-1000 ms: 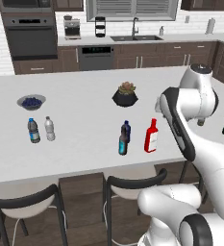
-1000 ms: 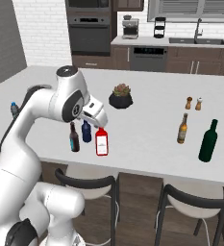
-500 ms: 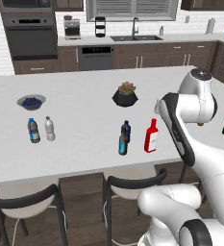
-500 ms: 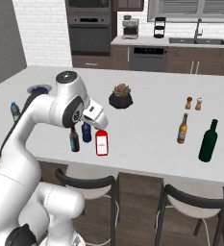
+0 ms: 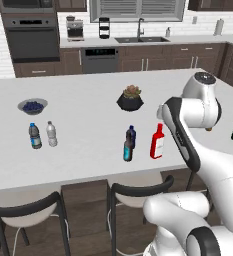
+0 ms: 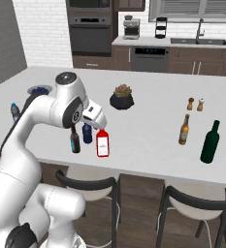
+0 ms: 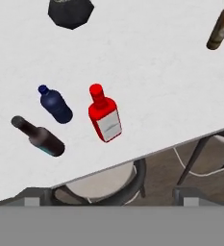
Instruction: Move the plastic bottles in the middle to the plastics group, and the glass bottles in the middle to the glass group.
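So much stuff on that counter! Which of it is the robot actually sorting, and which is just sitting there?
Part of the job: navy plastic bottle; red glass bottle; dark teal-labelled bottle; two clear water bottles, the plastics group; amber bottle and green bottle, the glass group.

Just lying about: potted succulent; bowl of blueberries; salt and pepper shakers; stools.
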{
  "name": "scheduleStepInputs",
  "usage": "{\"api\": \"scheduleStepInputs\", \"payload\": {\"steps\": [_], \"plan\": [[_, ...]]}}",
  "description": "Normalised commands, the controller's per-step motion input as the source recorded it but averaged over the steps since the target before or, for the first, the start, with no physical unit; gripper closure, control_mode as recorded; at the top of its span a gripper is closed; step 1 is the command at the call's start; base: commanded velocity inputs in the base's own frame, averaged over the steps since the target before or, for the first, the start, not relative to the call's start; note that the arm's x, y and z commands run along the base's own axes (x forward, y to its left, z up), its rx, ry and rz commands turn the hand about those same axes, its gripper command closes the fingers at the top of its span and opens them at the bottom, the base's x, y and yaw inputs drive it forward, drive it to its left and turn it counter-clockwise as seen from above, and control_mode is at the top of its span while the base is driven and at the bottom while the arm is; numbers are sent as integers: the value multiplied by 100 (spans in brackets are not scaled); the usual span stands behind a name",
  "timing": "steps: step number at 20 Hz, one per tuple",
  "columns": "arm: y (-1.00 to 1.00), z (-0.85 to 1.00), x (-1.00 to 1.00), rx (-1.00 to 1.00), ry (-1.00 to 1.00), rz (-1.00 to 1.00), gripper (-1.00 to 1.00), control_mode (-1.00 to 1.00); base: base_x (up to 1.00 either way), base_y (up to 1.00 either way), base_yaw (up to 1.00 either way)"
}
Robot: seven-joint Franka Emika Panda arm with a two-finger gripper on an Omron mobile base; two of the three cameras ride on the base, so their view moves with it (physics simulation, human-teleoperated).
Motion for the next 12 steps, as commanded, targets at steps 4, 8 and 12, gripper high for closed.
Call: {"api": "scheduleStepInputs", "payload": {"steps": [4, 8, 12], "plan": [[0, -20, 41, 0, 0, 8, -100, -100, 0, 0, 0], [0, -19, 32, 0, 1, 6, -100, -100, 0, 0, 0], [0, -19, 1, 0, 4, 0, -100, -100, 0, 0, 0]]}}
